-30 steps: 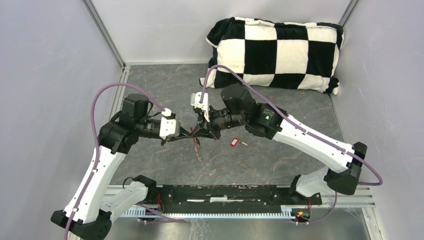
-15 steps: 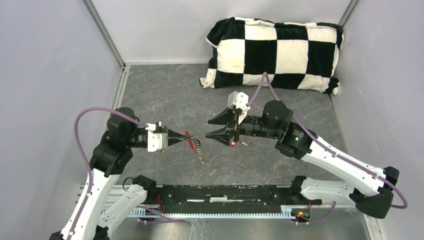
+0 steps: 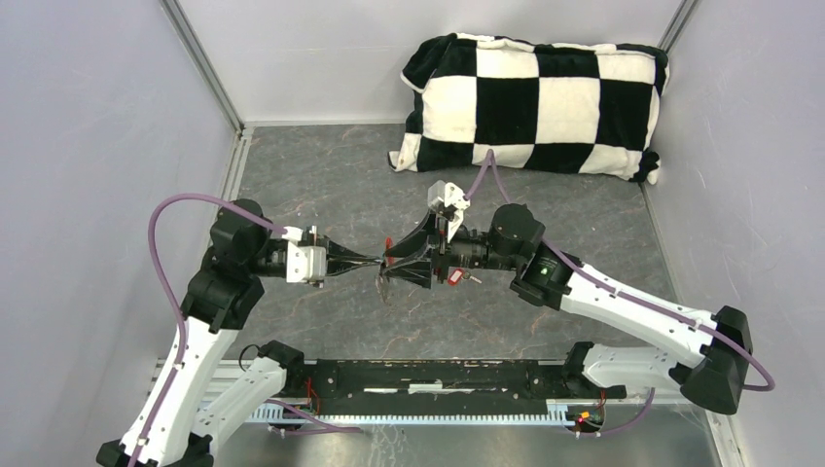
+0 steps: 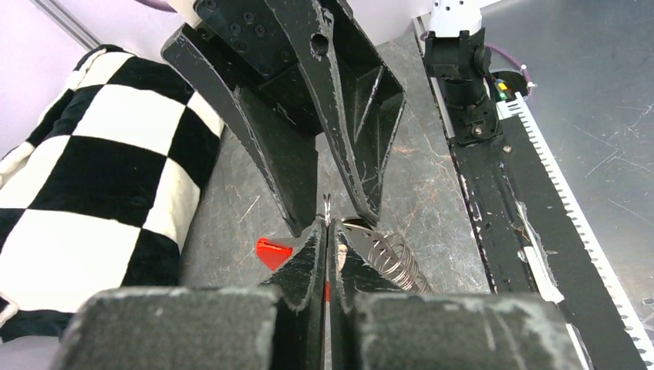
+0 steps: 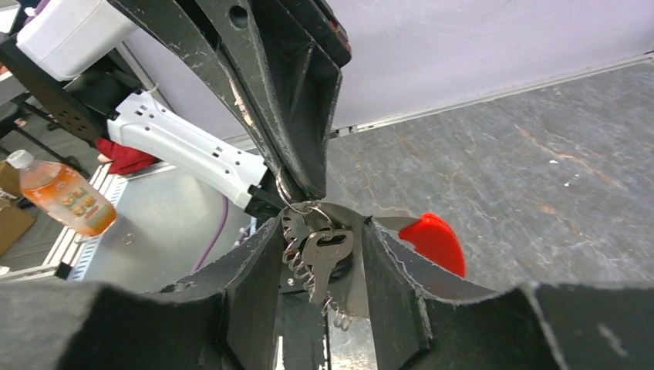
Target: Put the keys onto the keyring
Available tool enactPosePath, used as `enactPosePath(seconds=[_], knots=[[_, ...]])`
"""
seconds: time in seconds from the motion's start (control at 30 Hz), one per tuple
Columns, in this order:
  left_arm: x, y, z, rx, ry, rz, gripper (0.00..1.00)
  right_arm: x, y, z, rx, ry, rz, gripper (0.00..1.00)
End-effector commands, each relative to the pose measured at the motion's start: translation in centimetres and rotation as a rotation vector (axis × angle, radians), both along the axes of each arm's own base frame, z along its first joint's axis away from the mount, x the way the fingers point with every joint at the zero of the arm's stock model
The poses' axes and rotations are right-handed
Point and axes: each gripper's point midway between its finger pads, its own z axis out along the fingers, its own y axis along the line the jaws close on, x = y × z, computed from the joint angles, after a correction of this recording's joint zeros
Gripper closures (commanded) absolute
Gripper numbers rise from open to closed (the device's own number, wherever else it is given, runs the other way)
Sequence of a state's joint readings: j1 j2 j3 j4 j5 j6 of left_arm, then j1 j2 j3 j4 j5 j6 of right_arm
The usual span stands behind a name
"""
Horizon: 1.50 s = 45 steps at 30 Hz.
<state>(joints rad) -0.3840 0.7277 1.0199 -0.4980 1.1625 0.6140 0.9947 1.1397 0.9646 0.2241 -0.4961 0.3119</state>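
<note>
The right hand (image 3: 389, 261) has swung in, half spread, straddling the left hand (image 3: 376, 263), which pinches the keyring (image 5: 436, 240) by its thin metal ring. One key (image 5: 324, 258) dangles between the right fingers (image 5: 247, 293); the red-headed key (image 3: 453, 276) lies on the table (image 3: 321, 175) under that wrist, a checkered pillow (image 3: 530, 102) well beyond.

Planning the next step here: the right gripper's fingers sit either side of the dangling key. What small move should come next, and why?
Probably close the right gripper on the dangling key: it hangs untouched between the open fingers, while the shut left gripper pinches the keyring.
</note>
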Motion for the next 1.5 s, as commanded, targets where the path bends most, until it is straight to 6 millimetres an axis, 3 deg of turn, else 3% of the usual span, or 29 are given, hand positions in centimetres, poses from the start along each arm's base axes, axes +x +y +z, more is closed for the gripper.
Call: enactPosePath(seconds=[0.0,0.23,0.37,0.4,0.5,0.53,0.6,0.67,0.7,0.9,1.03,1.17,1.37,1.47], knots=[[-0.9,-0.1,2.7,-0.045,-0.056,-0.041,0.98,-1.1,1.0,0.8,0.049,0.015,0.068,0.54],[-0.9,-0.1,3.0,-0.046,-0.057,-0.038,0.98,-1.0,1.0,0.4,0.038,0.008,0.057,0.79],[-0.9,-0.1,2.8,-0.044,-0.059,-0.032,0.98,-0.5,0.1,1.0,0.025,-0.037,0.010,0.78],[-0.9,0.0,2.7,-0.043,-0.059,-0.030,0.98,-0.1,-0.2,1.2,0.018,-0.050,-0.017,0.73],[-0.5,0.0,2.6,-0.039,-0.063,-0.012,0.98,1.3,-1.5,1.8,-0.020,-0.100,-0.124,0.43],[-0.3,0.0,2.5,-0.038,-0.063,-0.002,0.98,1.7,-2.1,1.7,-0.029,-0.115,-0.157,0.36],[0.3,0.1,2.4,-0.033,-0.062,0.029,0.98,2.2,-2.9,1.4,-0.036,-0.130,-0.204,0.23],[1.1,0.2,2.2,-0.037,-0.049,0.075,0.98,2.0,-3.3,0.8,-0.036,-0.127,-0.214,0.03],[1.6,0.2,2.2,-0.044,-0.040,0.105,0.98,1.9,-3.2,0.7,-0.031,-0.122,-0.209,0.02],[5.0,0.6,2.1,-0.109,0.014,0.283,0.98,1.0,-0.6,-2.2,-0.130,-0.140,-0.229,0.02],[5.9,0.9,2.0,-0.113,0.020,0.333,0.98,4.1,-0.4,-4.6,-0.226,-0.118,-0.457,0.02],[5.7,1.0,2.0,-0.116,0.017,0.332,0.98,5.8,-0.4,-5.1,-0.202,-0.128,-0.592,0.02],[5.3,1.0,2.1,-0.119,0.013,0.322,0.98,6.7,0.4,-4.9,-0.140,-0.135,-0.629,0.29],[5.2,0.9,2.0,-0.120,0.027,0.314,0.98,6.6,1.5,-5.1,-0.153,-0.130,-0.600,0.36]])
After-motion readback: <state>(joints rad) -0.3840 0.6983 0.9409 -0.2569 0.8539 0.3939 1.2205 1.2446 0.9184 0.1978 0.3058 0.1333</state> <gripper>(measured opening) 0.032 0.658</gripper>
